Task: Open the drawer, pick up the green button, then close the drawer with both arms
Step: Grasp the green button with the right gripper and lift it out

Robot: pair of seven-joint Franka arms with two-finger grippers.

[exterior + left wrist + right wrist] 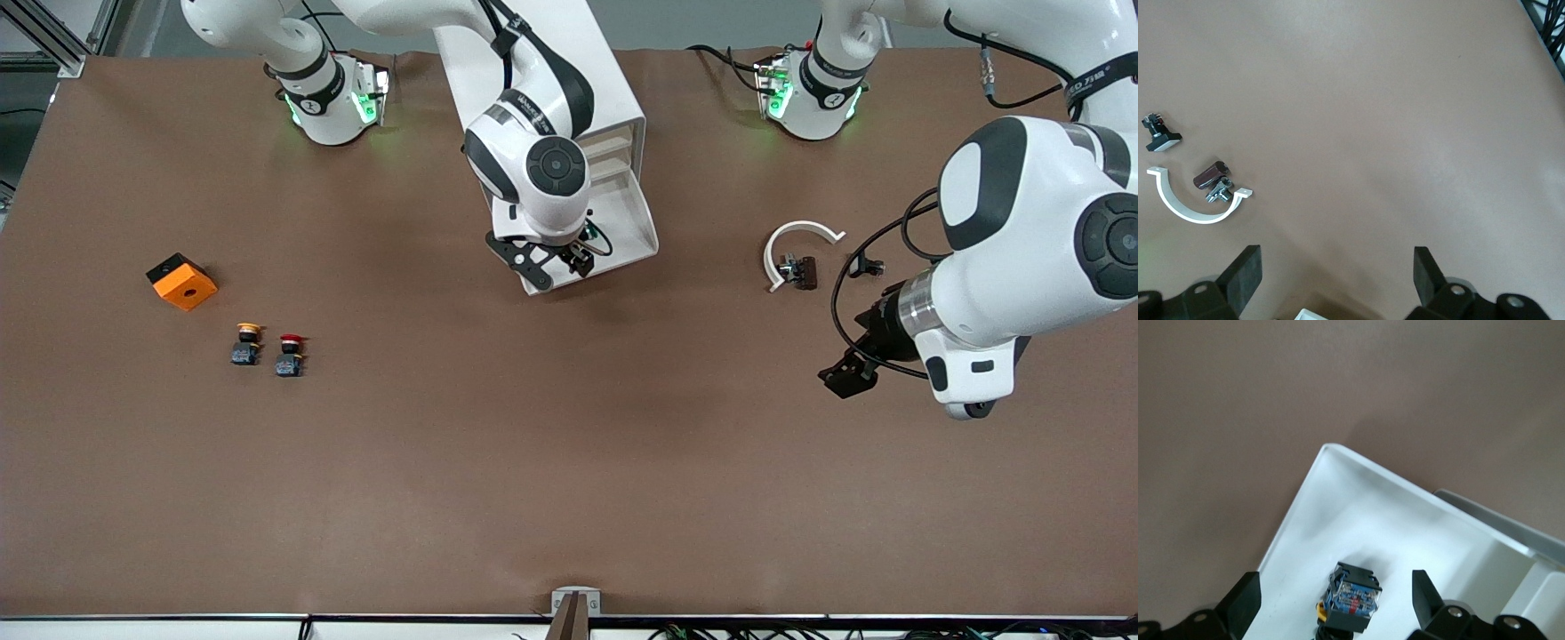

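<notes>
The drawer (636, 222) stands pulled out of the white cabinet (613, 107), and its white floor (1358, 520) shows in the right wrist view. The button (1353, 595) lies in it on its side, showing its black-and-blue body; its cap is hidden. My right gripper (556, 262) hangs over the drawer, open, its fingers either side of the button without touching it (1335, 577). My left gripper (846, 375) is open and holds nothing, high over bare table (1336, 252) toward the left arm's end.
A white curved clamp (800, 233) with a small dark part (798, 271) and a black clip (867, 265) lies beside the left gripper. Toward the right arm's end sit an orange block (182, 282), a yellow-capped button (246, 343) and a red-capped one (290, 354).
</notes>
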